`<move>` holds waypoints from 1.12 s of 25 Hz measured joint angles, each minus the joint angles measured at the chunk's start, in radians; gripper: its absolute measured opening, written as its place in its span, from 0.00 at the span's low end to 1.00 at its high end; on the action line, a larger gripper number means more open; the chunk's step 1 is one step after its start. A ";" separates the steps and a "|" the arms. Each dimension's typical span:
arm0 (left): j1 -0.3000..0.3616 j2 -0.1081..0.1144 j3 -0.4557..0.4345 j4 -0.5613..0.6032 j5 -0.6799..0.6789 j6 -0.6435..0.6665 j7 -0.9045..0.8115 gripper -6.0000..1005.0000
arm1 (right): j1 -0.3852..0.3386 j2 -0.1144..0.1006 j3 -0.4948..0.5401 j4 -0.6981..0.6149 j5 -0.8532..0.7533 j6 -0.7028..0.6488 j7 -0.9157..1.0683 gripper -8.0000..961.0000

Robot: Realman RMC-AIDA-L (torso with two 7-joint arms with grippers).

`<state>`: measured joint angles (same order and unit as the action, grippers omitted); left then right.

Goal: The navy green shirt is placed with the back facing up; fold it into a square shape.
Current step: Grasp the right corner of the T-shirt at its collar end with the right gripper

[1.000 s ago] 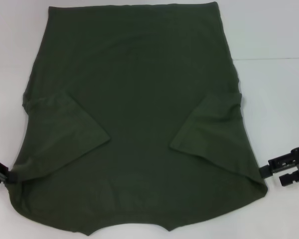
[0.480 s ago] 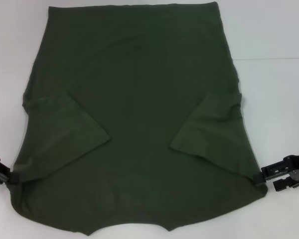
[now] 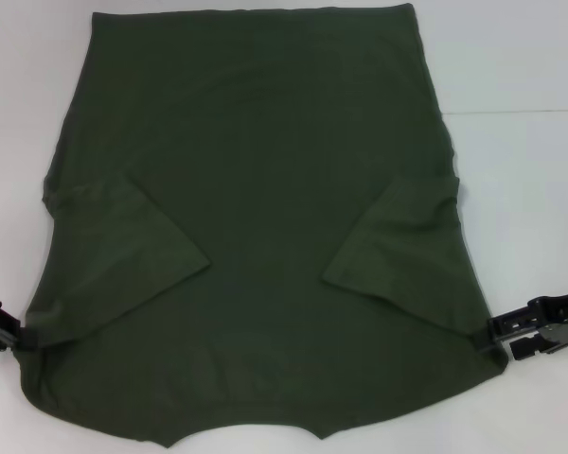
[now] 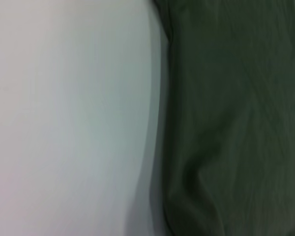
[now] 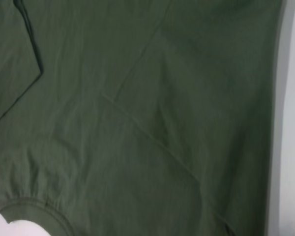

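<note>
Left gripper [image 3: 19, 333], right gripper [image 3: 497, 339], at navy green shirt [image 3: 256, 218] shoulders

Looks like lab or test bench setup: plain white table [image 3: 521, 76] filling whole view, faint seam line across it, no household stuff visible. Can't tell more.

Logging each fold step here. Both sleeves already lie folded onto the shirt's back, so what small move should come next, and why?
Probably close the right claw on its side edge. The left claw and right claw sit at opposite edges of the navy green shirt, near the collar end, placed to lift that end over toward the far hem.
</note>
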<state>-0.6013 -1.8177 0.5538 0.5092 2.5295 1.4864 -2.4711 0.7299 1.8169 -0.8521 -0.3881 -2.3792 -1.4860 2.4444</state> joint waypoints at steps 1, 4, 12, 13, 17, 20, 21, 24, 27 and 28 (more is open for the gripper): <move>0.000 0.000 0.000 0.000 0.000 0.000 0.000 0.01 | 0.000 0.001 -0.001 0.000 0.000 0.005 -0.002 0.93; 0.000 0.000 0.000 0.000 0.000 0.000 0.000 0.01 | -0.002 0.005 -0.002 0.000 0.000 0.015 -0.004 0.93; -0.002 0.001 0.000 0.000 0.000 0.002 0.000 0.01 | -0.003 0.019 -0.001 0.001 0.000 0.027 -0.010 0.93; -0.002 0.001 0.000 0.000 0.000 0.002 0.000 0.01 | -0.003 0.020 0.000 0.001 0.000 0.027 -0.011 0.93; -0.004 0.002 0.000 0.000 -0.001 0.003 0.000 0.01 | -0.001 0.025 0.005 0.002 0.001 0.027 -0.013 0.93; -0.005 0.003 0.000 0.000 -0.003 0.003 0.004 0.01 | 0.001 0.029 0.007 0.002 0.003 0.030 -0.014 0.93; -0.006 0.003 0.000 0.000 -0.003 0.003 0.005 0.01 | 0.002 0.030 0.008 0.002 0.004 0.032 -0.014 0.93; -0.007 0.003 0.000 0.000 -0.003 0.003 0.006 0.01 | 0.005 0.034 0.009 0.002 0.006 0.038 -0.014 0.93; -0.008 0.004 0.000 0.000 -0.004 0.004 0.007 0.01 | 0.007 0.039 0.010 0.002 0.011 0.044 -0.015 0.93; -0.008 0.004 0.000 0.000 -0.004 0.004 0.007 0.01 | 0.008 0.041 0.010 0.002 0.012 0.046 -0.015 0.93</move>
<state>-0.6092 -1.8137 0.5537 0.5092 2.5257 1.4901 -2.4644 0.7382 1.8579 -0.8420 -0.3865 -2.3676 -1.4399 2.4298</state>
